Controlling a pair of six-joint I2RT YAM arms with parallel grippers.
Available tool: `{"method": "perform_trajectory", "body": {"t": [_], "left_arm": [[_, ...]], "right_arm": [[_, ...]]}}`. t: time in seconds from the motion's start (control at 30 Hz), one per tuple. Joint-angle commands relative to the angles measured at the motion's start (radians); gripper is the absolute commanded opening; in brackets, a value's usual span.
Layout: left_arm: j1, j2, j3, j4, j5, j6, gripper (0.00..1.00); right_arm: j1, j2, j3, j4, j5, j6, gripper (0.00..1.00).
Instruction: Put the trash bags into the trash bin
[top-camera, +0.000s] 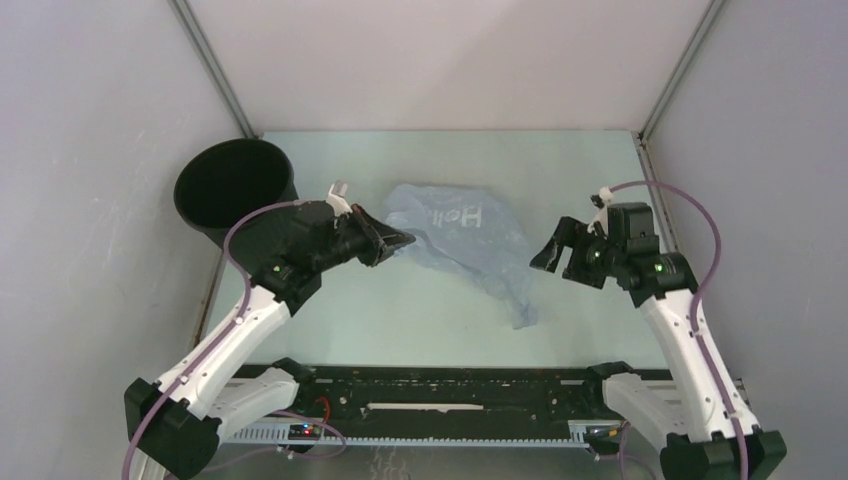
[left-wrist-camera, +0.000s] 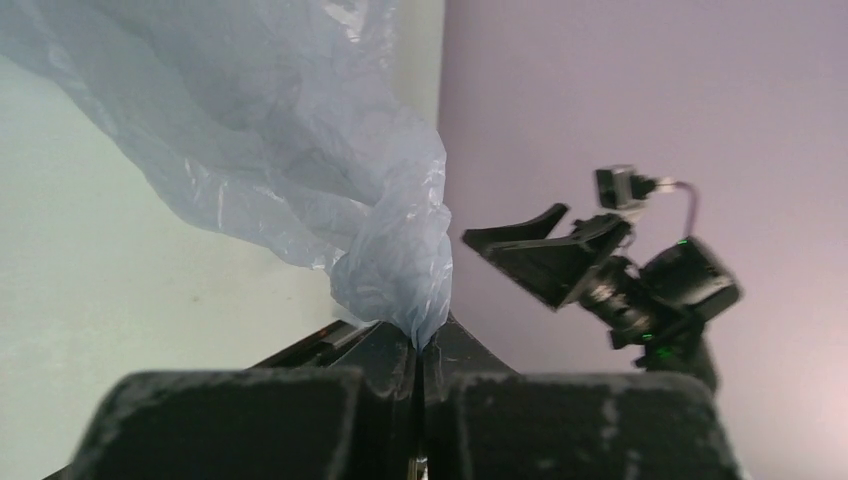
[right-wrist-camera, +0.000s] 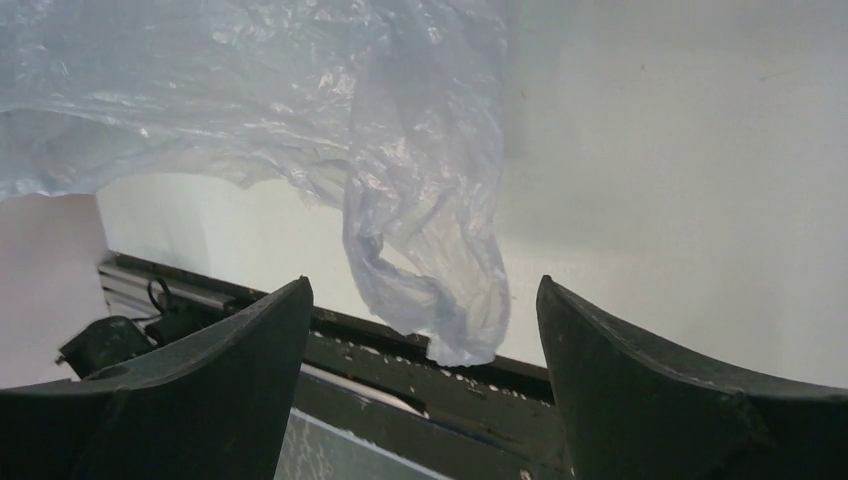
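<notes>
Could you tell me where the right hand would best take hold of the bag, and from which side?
Probably the narrow hanging tail of the bag, approached from the right, where the open right hand faces it. It is bunched thin enough to fit; the left hand pinches the opposite end.

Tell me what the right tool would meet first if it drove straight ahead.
Probably the trash bag: its hanging tail lies dead ahead, framed between the fingers of the open right tool, though depth is unclear.
</notes>
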Motion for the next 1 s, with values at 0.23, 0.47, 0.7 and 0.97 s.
{"method": "perform_trajectory", "body": {"t": [0.23,0.47,0.7,0.97], "left_arm": [[0.004,0.023,0.010,0.090,0.073,-0.099,0.00],[0.004,0.042,0.028,0.063,0.076,-0.097,0.00],[0.004,0.041,0.038,0.061,0.062,-0.094,0.00],[0.004,0.051,0.053,0.084,0.052,-0.100,0.00]], "right_arm": [[0.357,-0.240,-0.302,0.162,0.266,0.198,0.99],[0.551,-0.084,-0.232,0.058,0.634,0.289,0.99],[0.556,-0.086,-0.257,0.136,0.734,0.233,0.90],[0.625,-0.069,-0.330,0.302,0.845,0.188,0.84]]}}
